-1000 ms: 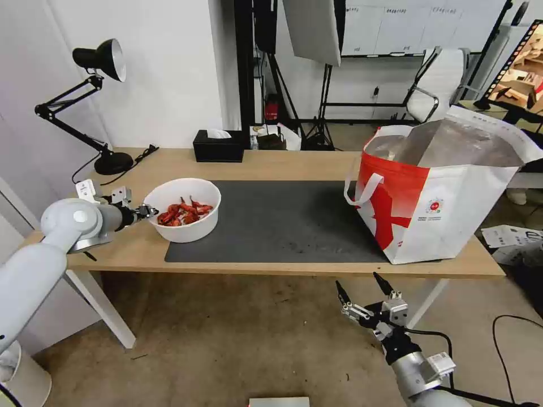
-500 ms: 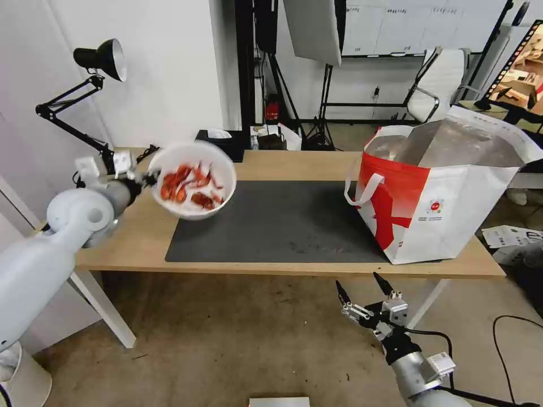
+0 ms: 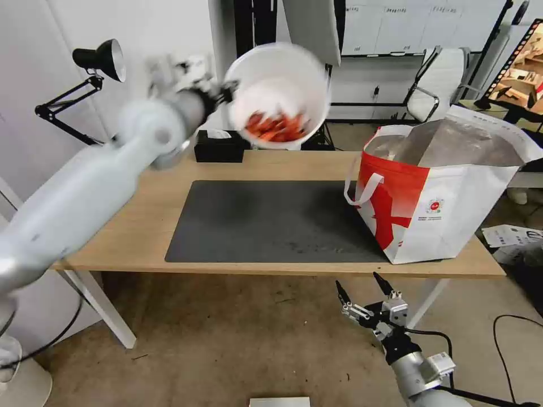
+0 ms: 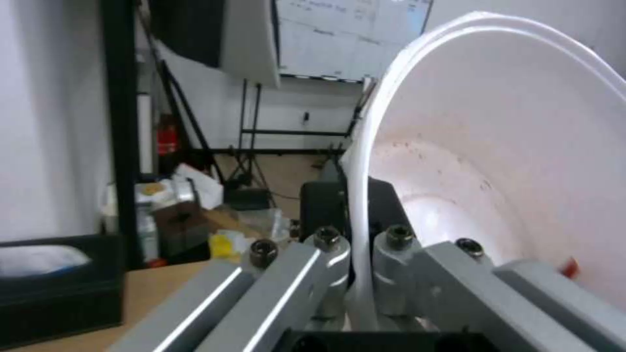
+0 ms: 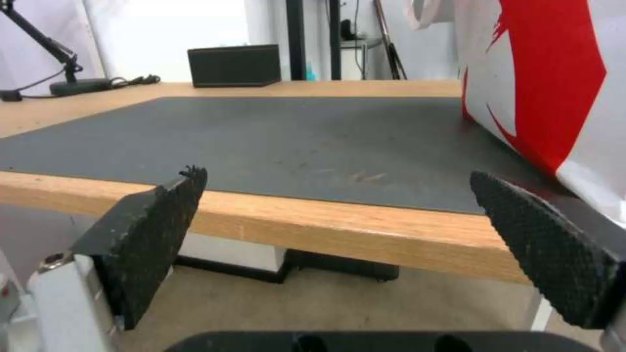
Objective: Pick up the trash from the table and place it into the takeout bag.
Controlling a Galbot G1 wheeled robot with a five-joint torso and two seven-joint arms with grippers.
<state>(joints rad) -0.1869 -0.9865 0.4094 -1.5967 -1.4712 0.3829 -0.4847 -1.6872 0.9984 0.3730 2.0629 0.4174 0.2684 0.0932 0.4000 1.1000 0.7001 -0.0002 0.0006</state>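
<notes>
The left gripper (image 3: pixel 229 90), pinching the white bowl's (image 3: pixel 277 96) rim, has swung it high above the table (image 3: pixel 141 215), nearer the takeout bag (image 3: pixel 441 192). The right gripper (image 3: pixel 362 294) hangs spread below the edge.

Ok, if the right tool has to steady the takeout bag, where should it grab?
Probably the white loop handle on the red side of the takeout bag, coming from the mat side: it hangs clear of the wall, thin enough for the open right tool. The left tool holds the bowl aloft by its rim.
</notes>
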